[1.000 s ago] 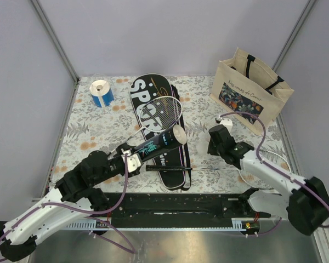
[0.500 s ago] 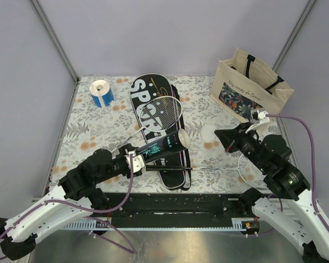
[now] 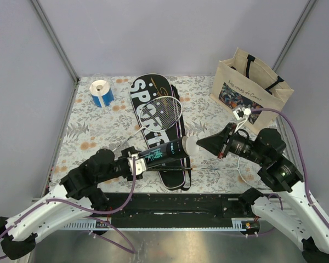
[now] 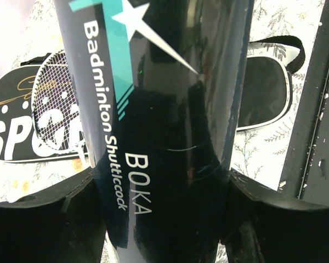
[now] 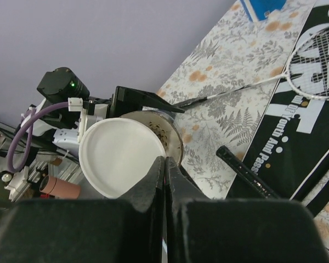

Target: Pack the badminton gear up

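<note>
My left gripper (image 3: 136,163) is shut on the long black tube with teal print (image 3: 162,150), holding it tilted over the black SPORT case (image 3: 148,104). In the left wrist view the tube (image 4: 159,98) fills the space between my fingers (image 4: 38,219). My right gripper (image 3: 199,144) is shut on the edge of a round white lid (image 5: 120,159), held against the tube's open mouth (image 5: 167,134). One white-framed racket (image 3: 165,112) lies on the case. A second racket's shaft (image 3: 214,170) lies across the near end of the case. No loose shuttlecocks show.
The beige tote bag (image 3: 251,90) stands at the back right. The blue-and-white tape roll (image 3: 101,92) sits at the back left. The black rail (image 3: 175,205) runs along the table's near edge.
My right gripper has lifted the white lid to the tube's mouth. My left gripper has lowered the tube's open end toward it.
</note>
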Controlling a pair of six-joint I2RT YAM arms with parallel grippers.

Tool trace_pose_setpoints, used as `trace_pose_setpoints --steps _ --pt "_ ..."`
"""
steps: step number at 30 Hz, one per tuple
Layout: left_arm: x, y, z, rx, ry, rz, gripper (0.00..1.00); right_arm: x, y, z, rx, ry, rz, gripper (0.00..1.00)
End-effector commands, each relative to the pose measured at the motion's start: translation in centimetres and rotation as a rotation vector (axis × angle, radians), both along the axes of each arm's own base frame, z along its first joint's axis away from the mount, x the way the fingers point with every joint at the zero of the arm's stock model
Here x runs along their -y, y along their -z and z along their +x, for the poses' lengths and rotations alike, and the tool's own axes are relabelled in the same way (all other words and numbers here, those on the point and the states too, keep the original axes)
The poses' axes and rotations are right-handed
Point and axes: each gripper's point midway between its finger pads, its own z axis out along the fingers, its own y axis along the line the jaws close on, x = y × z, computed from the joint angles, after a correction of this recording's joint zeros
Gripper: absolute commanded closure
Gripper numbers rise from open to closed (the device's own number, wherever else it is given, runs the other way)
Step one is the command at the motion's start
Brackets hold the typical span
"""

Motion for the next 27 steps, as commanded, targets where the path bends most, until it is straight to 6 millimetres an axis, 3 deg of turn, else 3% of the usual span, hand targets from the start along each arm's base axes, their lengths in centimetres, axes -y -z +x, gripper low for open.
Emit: trace_pose_setpoints --steps 1,12,27 --pt "1.1 -2.0 0.1 0.048 0.042 -0.061 1.0 -1.3 0.1 -0.4 -0.035 -0.085 0.016 1.0" --pt "1.2 -1.7 0.2 0.046 0.042 -0.048 1.0 -1.3 2.9 0.6 -0.1 -0.053 -0.057 1.0" --pt "1.3 -1.7 0.1 0.046 0.049 -0.047 1.0 -0.8 3.8 1.5 -0.109 0.005 -0.09 1.0"
